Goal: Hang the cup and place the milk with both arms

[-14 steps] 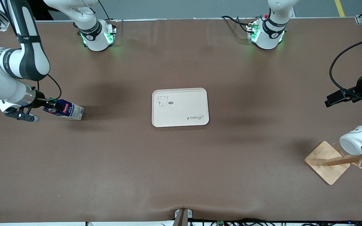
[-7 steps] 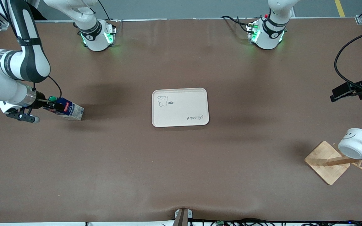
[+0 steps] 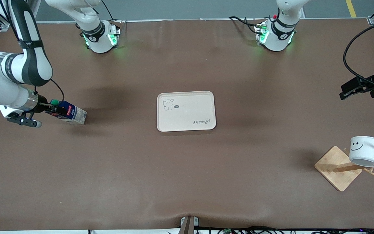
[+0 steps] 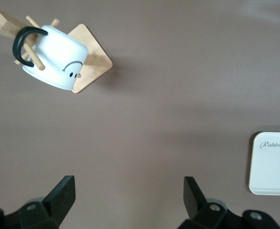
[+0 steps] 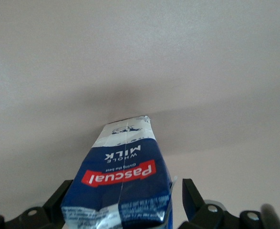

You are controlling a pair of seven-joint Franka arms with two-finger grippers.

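Note:
The white smiley cup (image 3: 365, 151) hangs by its black handle on a peg of the wooden rack (image 3: 336, 167), mouth sideways; it also shows in the left wrist view (image 4: 58, 57). My left gripper (image 3: 349, 91) is open and empty, up in the air over the table's left-arm end, apart from the rack; its open jaws show in the left wrist view (image 4: 129, 188). The dark blue milk carton (image 3: 68, 113) stands upright at the right-arm end. My right gripper (image 3: 48, 109) is open around its cap end (image 5: 125, 191), with a gap at one finger.
A cream tray (image 3: 186, 111) with a bear drawing lies flat at the table's middle, its corner showing in the left wrist view (image 4: 273, 164). The rack's square wooden base (image 4: 94, 59) stands near the table's edge at the left-arm end.
The cup has swung on its peg to hang mouth sideways with the smile showing. My left gripper has drawn away from the rack. The right gripper stays at the milk.

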